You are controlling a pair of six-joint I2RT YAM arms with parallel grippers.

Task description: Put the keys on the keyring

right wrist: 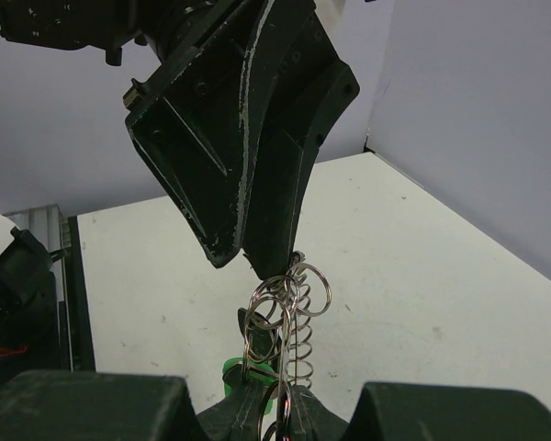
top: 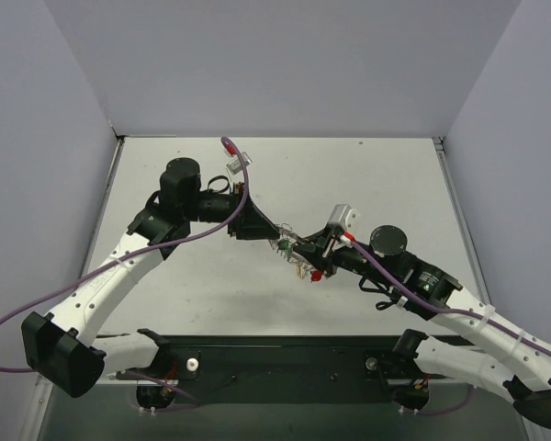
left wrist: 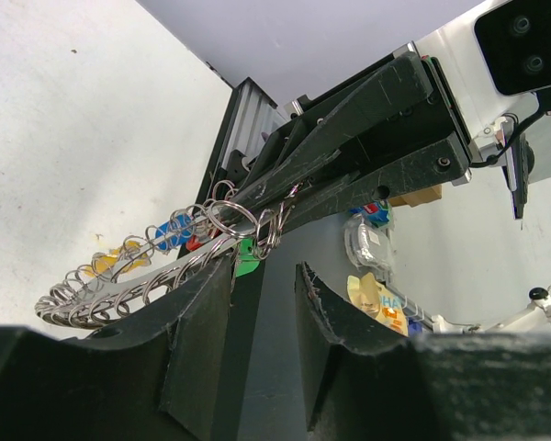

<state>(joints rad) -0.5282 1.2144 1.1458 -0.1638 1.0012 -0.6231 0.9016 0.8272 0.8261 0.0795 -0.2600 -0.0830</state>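
The keyring (left wrist: 119,289) is a grey wire coil held above the table. It slants up from the lower left, past the outer side of my left gripper's near finger (left wrist: 197,340). My right gripper (right wrist: 289,409) is shut on the keyring (right wrist: 300,340) and on a bunch of small split rings (right wrist: 280,308). Several keys hang along the coil: green (left wrist: 246,262), blue (left wrist: 170,234), red (left wrist: 195,242) and yellow (left wrist: 110,262). My left gripper (left wrist: 264,276) stands open just beside the bunch, with nothing between its fingers. From above, the two grippers (top: 277,239) (top: 300,248) meet tip to tip mid-table.
Grey walls close in the white table (top: 376,184) on three sides. A black rail (top: 285,354) runs along the near edge between the arm bases. A purple cable (top: 243,188) loops over the left arm. Packets (left wrist: 367,241) lie beyond the table in the left wrist view.
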